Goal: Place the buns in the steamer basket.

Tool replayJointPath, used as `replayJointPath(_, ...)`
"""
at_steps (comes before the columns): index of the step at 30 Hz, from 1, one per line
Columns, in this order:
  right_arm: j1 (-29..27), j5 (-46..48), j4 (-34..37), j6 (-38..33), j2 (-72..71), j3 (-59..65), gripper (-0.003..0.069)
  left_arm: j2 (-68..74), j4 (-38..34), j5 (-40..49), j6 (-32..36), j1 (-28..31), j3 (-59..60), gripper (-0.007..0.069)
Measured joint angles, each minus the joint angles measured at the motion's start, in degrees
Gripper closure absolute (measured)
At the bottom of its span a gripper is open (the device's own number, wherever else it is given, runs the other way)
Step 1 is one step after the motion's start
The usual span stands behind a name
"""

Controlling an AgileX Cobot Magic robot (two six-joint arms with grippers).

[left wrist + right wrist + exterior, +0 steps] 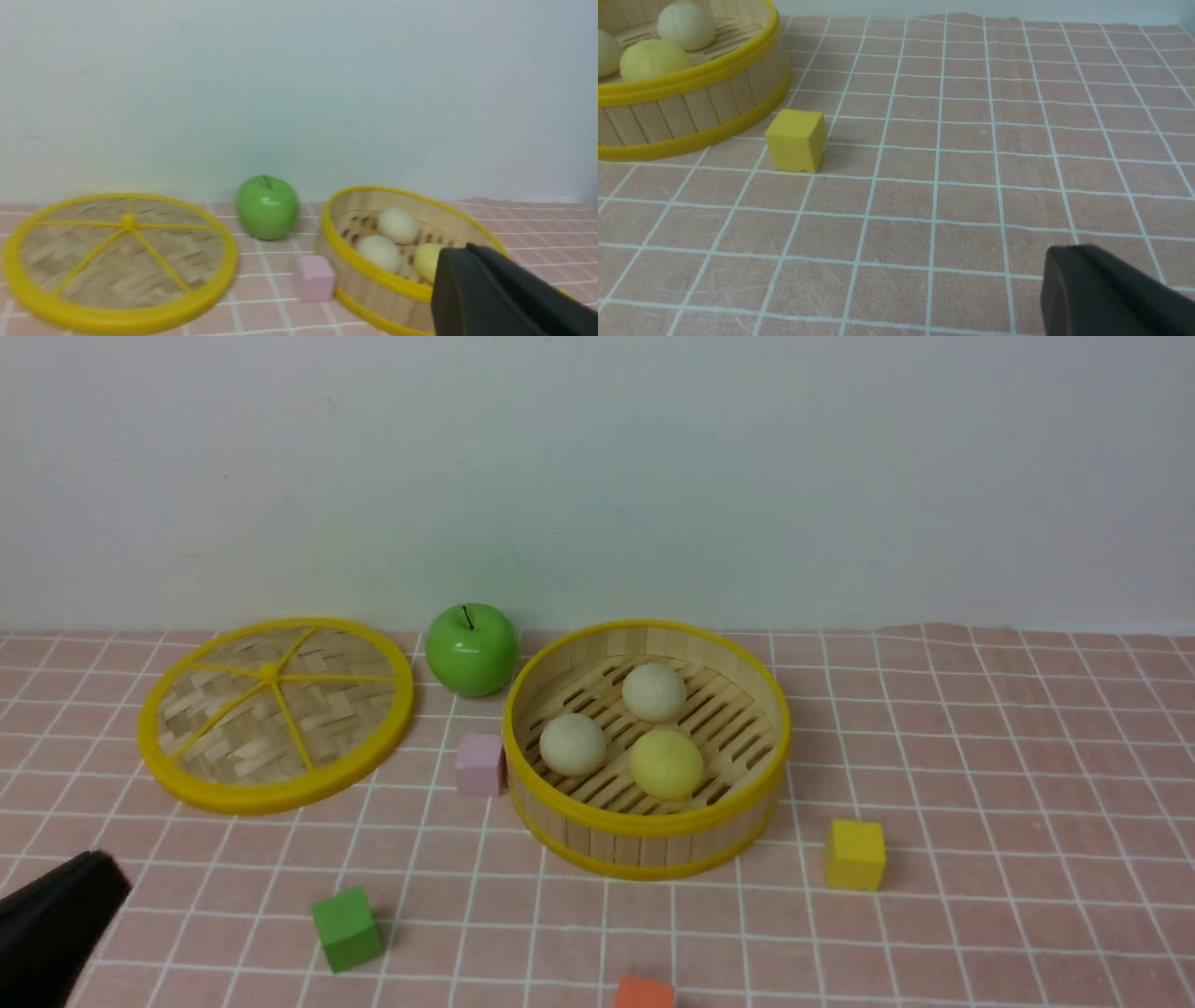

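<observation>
Left gripper (103, 873): black tip showing at the near left corner of the front view, above the cloth, well apart from every object; jaws closed together, nothing between them.
Right gripper (1057, 275): outside the front view; in its own wrist view a dark tip sits over bare cloth, jaws closed, holding nothing.
Room by the left gripper: open pink checked cloth (980, 756) lies between it and the green cube (346, 929); the flat woven lid (276, 712) is farther back on the same side.
Room by the right gripper: wide bare cloth all around; the nearest thing is the yellow cube (854, 854), and beyond that the basket wall.
Steamer basket (644, 845): centre of the table, upright, open mouth facing up; round, so no long axis can be named.
Basket neighbours: pink cube (480, 764) just beside or touching its left wall, contact not clear; green apple (471, 650) near its back left, a small gap showing.
Buns: all three rest on the slat floor inside the basket; rear white bun (653, 692), left white bun (572, 744), yellow bun (666, 763) nearest the camera. They are round balls with no visible heading, close together but not clearly touching.
Edges: the cloth ends at the white wall behind the apple and basket; an orange cube (644, 992) is cut off by the near frame edge.
</observation>
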Motion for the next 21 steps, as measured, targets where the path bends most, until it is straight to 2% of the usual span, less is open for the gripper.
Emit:
replayJointPath(3,0.0,0.0,0.0,0.0,0.0,0.0,0.0642,-5.94,2.87,3.28,-4.3,7.53,3.49,0.0638)
replayJointPath(8,0.0,0.0,0.0,0.0,0.0,0.0,0.0638,-12.89,7.07,9.48,-9.86,14.4,6.31,0.0638)
replayJointPath(10,0.0,0.0,0.0,0.0,-0.06,0.0,0.0635,-14.44,11.5,17.94,-13.72,17.1,6.43,0.0638)
replayJointPath(14,0.0,0.0,0.0,0.0,-0.06,0.0,0.0631,-14.5,16.16,28.09,-19.19,19.02,6.64,0.0638)
replayJointPath(21,0.0,0.0,0.0,0.0,-0.06,0.0,0.0626,-14.5,17.39,29.41,-21.44,19.15,6.64,0.0638)
